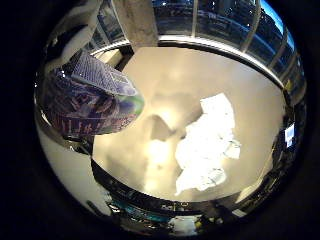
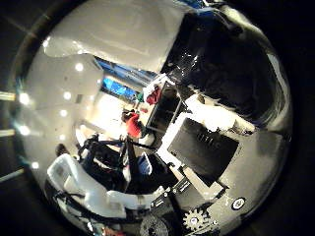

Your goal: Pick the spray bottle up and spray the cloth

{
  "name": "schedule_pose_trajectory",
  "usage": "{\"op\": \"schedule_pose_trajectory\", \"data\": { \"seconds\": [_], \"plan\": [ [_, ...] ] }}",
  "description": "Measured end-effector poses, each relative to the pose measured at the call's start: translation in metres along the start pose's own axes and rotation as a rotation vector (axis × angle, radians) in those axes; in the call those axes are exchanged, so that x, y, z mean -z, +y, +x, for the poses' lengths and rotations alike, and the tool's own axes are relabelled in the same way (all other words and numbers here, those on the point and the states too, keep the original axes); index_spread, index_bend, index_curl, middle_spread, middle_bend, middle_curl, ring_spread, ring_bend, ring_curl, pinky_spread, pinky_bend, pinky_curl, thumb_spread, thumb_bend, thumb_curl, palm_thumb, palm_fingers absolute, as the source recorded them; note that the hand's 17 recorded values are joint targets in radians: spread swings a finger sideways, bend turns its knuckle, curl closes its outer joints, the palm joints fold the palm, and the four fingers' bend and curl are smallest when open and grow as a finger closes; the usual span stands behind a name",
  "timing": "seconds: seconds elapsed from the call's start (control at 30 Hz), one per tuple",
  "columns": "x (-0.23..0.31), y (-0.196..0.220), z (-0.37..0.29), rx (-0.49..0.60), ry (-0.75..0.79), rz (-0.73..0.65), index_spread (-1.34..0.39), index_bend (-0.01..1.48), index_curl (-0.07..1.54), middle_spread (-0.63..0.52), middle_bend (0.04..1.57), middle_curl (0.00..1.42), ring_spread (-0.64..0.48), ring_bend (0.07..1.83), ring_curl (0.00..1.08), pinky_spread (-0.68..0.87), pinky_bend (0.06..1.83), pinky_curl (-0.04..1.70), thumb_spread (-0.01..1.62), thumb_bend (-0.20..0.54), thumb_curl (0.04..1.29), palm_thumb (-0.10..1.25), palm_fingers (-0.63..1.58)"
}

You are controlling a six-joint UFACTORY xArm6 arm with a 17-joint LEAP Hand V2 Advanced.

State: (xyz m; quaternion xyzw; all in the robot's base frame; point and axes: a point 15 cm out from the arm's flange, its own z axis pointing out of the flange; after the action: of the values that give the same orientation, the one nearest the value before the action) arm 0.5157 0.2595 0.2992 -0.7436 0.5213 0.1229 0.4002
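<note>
Purple and blue print covers the spray bottle (image 1: 90, 100), which fills one side of the little-finger-side view. That puts it very close to the palm and, by the look of it, well above the table (image 1: 165, 70) rather than standing on it. Only its labelled body and rounded lower end show. The nozzle and trigger are out of sight, so I cannot tell which way the spray would go.

Between the bottle and the cloth, a dark shadow (image 1: 157, 127) lies on the pale tabletop just beside the cloth's near edge. The white cloth (image 1: 207, 145) lies crumpled and partly spread near the middle of the table, apart from the bottle and lower than it. Past the cloth's far side run the table edge and a row of window frames (image 1: 215, 20).

The thumb-side view looks out into the room and shows only black and white parts of the hand (image 2: 206, 147). Neither view shows fingers round the bottle, so I cannot tell whether they are curled on it or loose.

My judgement is that the bottle is already lifted. What matters next is that the cloth lies ahead of and below the palm, to the side of the bottle's lower end. The nozzle would have to face that way before the trigger is squeezed.
</note>
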Motion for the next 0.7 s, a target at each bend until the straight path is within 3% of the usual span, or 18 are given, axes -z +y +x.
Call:
{"op": "schedule_pose_trajectory", "data": {
  "seconds": [0.2, 0.7],
  "plan": [
    [-0.043, 0.001, 0.009, -0.033, -0.091, 0.005, -0.19, 1.21, 0.77, -0.08, 1.38, 0.68, -0.19, 1.40, 0.74, -0.17, 1.01, 1.47, 0.72, -0.019, 0.88, 0.99, 1.14],
    [-0.106, 0.030, 0.068, -0.104, -0.141, -0.105, -0.18, 1.20, 0.77, -0.08, 1.38, 0.68, -0.19, 1.39, 0.73, -0.18, 1.00, 1.43, 0.80, -0.018, 0.86, 0.93, 1.15]
  ]
}}
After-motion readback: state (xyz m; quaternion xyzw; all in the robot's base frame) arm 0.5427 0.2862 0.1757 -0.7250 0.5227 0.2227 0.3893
